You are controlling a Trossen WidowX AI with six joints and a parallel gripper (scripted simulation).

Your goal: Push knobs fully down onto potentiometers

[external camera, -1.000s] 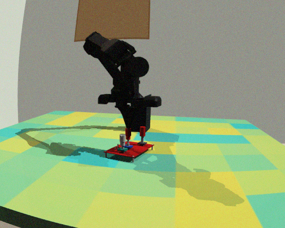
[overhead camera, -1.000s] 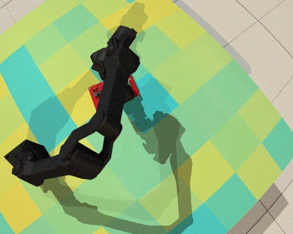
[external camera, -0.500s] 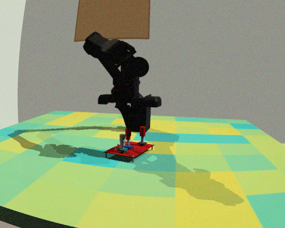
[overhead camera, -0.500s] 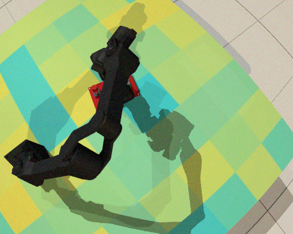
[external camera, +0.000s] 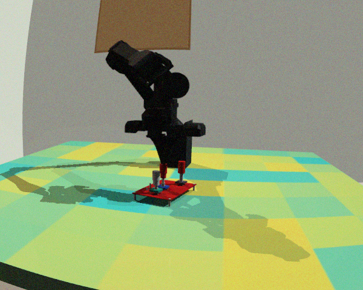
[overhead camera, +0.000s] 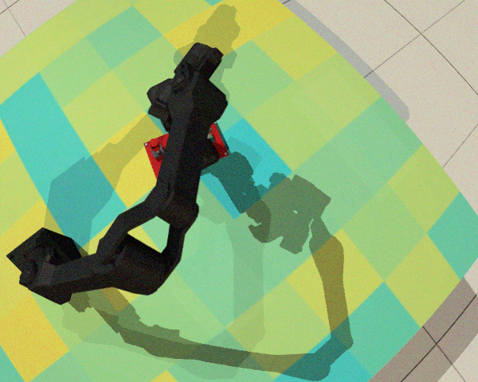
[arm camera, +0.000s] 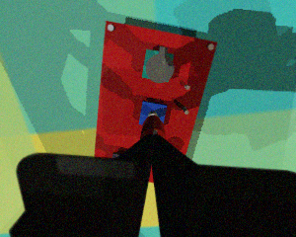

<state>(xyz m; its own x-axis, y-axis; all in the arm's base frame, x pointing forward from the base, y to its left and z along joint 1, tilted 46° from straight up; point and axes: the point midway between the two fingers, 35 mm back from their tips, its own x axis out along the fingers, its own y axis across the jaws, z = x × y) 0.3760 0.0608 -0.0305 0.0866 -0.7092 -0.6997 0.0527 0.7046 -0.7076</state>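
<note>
Circuit board (external camera: 166, 192), red, stands on its short legs on the chequered table (external camera: 81, 243), roughly in the middle of the surface, and everything else is best placed from it. Directly above the board hangs the black arm (overhead camera: 177, 164), which in the top view hides most of the red, leaving only two corners showing. The gripper (external camera: 163, 162) points straight down with its jaws pressed together and nothing between them; the closed tips rest on the top of a red knob (external camera: 163, 170) that rides high on its shaft over the blue potentiometer (arm camera: 153, 113) in the board's middle. In the wrist view the two dark fingers meet in a point right at that knob.

Toward the far end of the board a second red knob (external camera: 181, 167) also stands raised on its shaft, apart from the gripper. At the near end a grey knob (external camera: 156, 178) sits over a green potentiometer (external camera: 156, 190), a little lower than the red pair. Dark shadows of the arm fall across the table on both sides of the board.
</note>
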